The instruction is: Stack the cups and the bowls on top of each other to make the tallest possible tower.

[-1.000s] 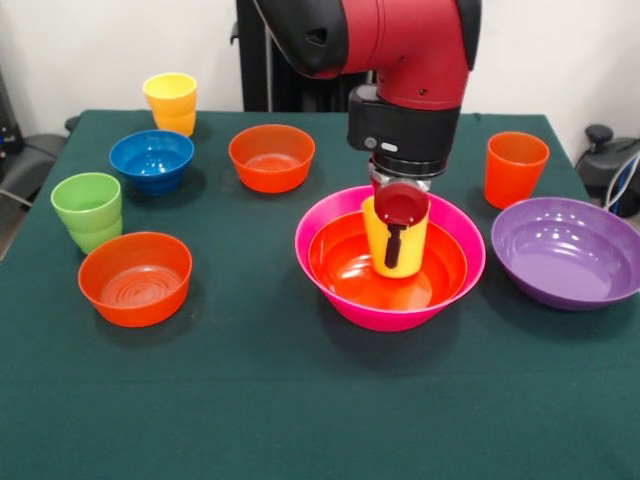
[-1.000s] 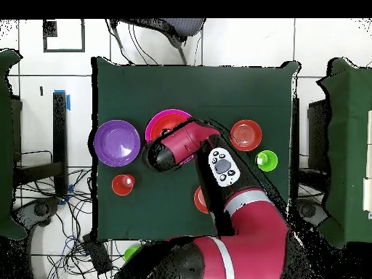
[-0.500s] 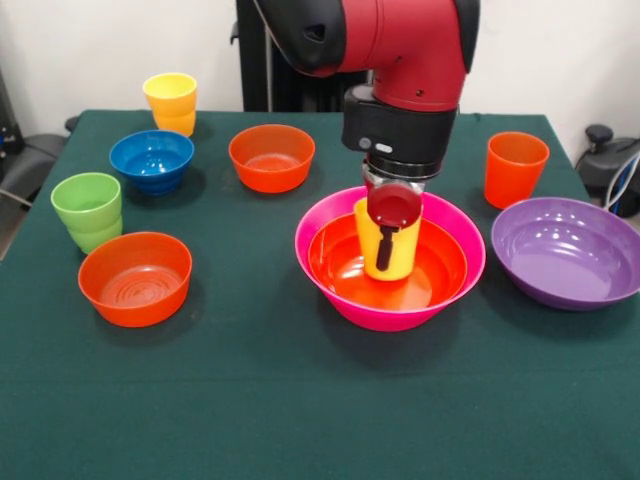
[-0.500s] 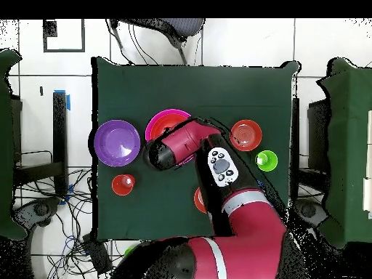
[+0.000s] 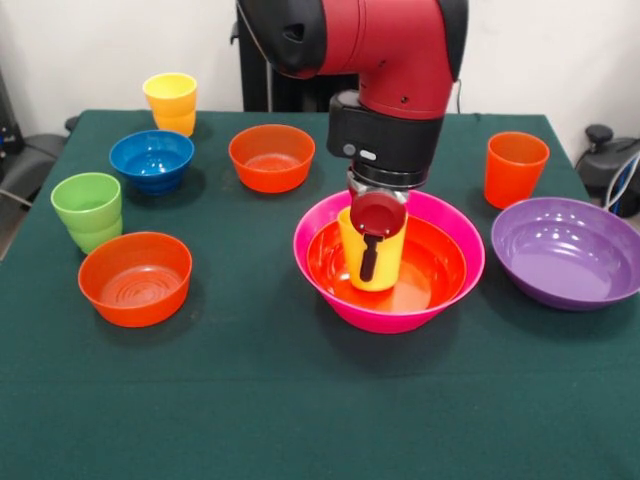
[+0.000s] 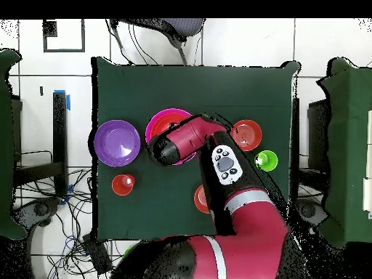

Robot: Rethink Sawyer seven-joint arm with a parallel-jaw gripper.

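A yellow cup (image 5: pixel 371 258) is pinched by the gripper (image 5: pixel 372 245) inside the large orange bowl (image 5: pixel 432 268), itself nested in the pink bowl (image 5: pixel 455 235) — the tower barely begun. Seven pieces — including the purple bowl (image 5: pixel 566 252) — are left loose.

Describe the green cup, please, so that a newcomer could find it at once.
In the front view, start at the blue bowl and the small orange bowl on the left. The green cup stands between them by the table's edge, the only green thing there.
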